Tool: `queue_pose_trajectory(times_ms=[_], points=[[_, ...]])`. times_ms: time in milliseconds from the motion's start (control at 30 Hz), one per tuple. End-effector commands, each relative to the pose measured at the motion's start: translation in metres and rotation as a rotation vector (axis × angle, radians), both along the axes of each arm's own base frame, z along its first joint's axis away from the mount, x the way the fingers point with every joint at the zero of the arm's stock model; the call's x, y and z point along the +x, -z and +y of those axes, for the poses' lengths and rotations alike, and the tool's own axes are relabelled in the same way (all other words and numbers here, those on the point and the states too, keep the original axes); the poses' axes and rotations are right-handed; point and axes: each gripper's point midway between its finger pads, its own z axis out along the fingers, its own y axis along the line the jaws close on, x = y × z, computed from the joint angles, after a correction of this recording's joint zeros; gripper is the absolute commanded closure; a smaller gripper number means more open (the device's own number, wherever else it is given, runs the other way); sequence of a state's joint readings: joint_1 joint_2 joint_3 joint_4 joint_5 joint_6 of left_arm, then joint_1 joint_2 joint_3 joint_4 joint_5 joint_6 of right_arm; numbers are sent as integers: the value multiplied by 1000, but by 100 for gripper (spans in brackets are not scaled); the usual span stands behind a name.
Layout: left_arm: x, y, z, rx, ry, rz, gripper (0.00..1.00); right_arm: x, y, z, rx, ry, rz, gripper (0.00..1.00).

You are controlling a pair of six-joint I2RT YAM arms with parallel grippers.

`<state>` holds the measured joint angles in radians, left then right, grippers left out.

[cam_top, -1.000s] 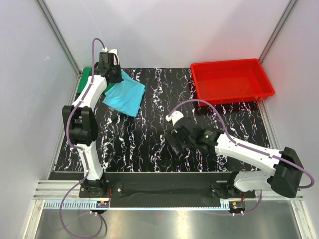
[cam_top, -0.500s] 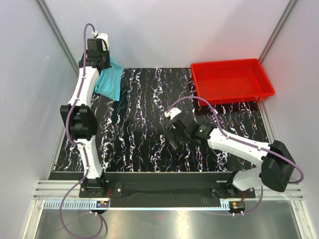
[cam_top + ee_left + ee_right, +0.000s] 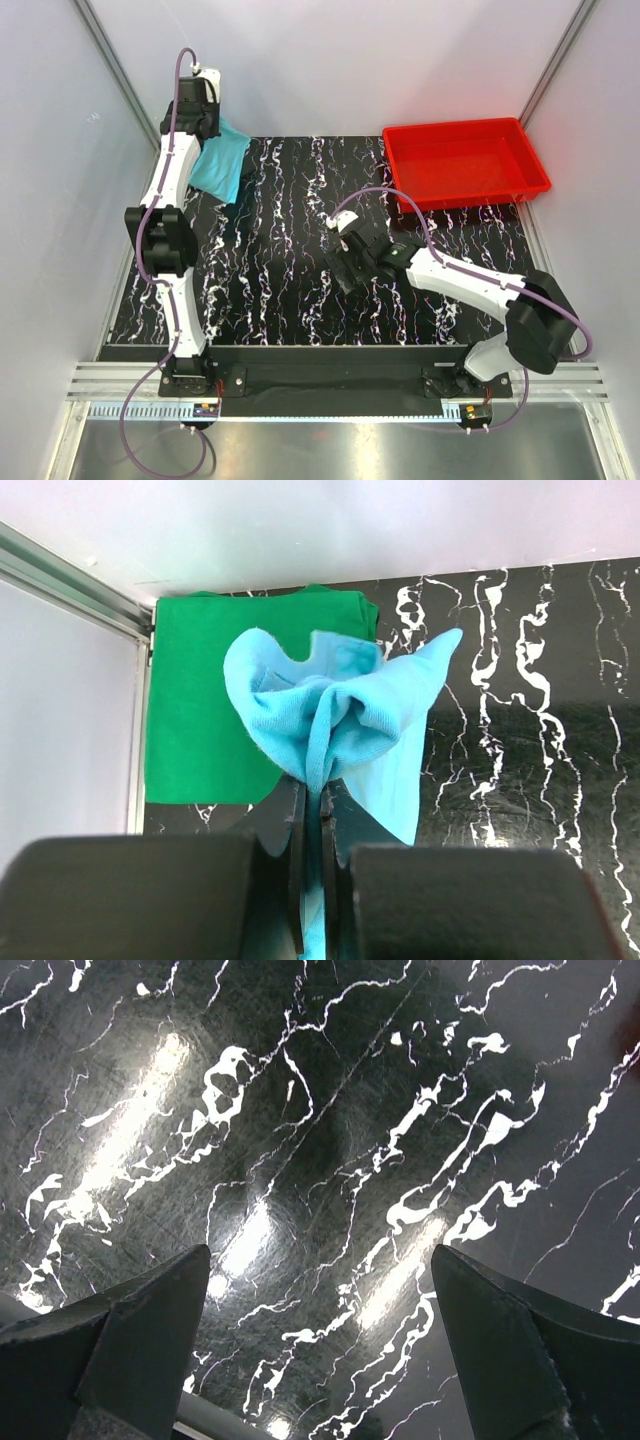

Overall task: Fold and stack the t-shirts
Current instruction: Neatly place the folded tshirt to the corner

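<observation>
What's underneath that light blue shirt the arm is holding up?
A dark green shirt lies flat on the table below. The hanging blue cloth covers part of it, so that part cannot be seen.

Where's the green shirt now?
Left wrist view: the green t-shirt lies flat at the far left corner of the table, beside the blue t-shirt held by the left gripper.

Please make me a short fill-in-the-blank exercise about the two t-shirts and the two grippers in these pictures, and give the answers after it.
1. The left gripper is shut on the bunched t-shirt, whose colour is light ____.
2. The flat t-shirt, lying on the table beyond it, is ____.
3. The right gripper, over the table, has its jaws ____.
Missing words: blue; green; open.
</observation>
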<state>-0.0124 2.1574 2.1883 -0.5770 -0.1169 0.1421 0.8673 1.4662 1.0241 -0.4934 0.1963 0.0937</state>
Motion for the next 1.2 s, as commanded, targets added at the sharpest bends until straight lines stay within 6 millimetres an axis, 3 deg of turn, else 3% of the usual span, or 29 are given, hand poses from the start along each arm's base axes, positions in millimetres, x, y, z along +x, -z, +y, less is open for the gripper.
queue_pose_trajectory(times_ms=[0, 233, 267, 467, 733, 1167], points=[[3, -67, 15, 45, -34, -169, 100, 18, -20, 16, 67, -12, -48, 0], [10, -78, 13, 30, -33, -205, 100, 20, -17, 17, 75, -11, -39, 0], [10, -79, 26, 32, -54, -212, 100, 20, -16, 16, 72, -9, -36, 0], [14, -87, 26, 28, -50, -240, 100, 23, -14, 15, 73, 0, -27, 0], [20, -81, 30, 12, -38, -242, 100, 25, -13, 16, 75, 4, -23, 0], [39, -54, 42, -13, -30, -225, 100, 27, -7, 16, 63, 10, 1, 0]])
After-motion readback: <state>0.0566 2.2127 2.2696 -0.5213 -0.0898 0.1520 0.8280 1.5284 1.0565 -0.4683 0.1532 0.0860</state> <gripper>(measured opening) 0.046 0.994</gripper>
